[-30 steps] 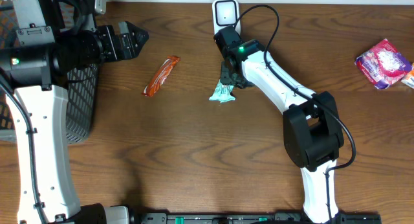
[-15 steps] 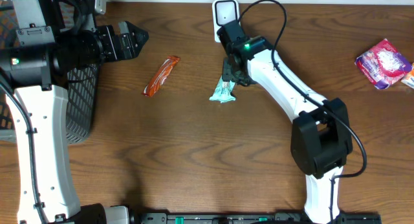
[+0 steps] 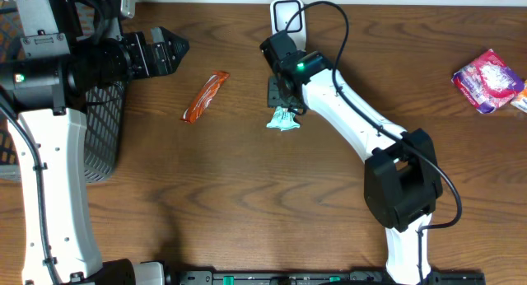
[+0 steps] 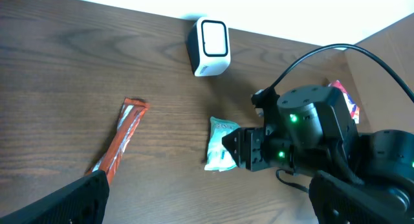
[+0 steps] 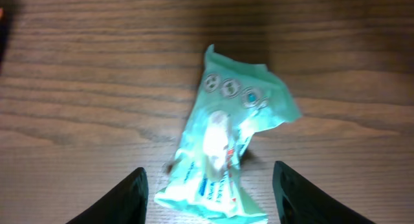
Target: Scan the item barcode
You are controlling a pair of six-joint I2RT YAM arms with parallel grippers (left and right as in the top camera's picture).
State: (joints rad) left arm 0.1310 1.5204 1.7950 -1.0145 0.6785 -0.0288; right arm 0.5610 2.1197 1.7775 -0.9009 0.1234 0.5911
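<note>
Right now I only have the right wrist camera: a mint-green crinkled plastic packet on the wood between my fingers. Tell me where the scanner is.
Observer: The white rounded-square scanner stands at the table's far edge, just beyond the right gripper and the mint-green packet.
Operator: List what else lies nearby.
Observer: An orange-red foil snack bar lies on the left arm's side of the packet, apart from it.
Operator: Report the left arm.
Observer: The left gripper hovers open beside the black mesh basket, holding nothing.
</note>
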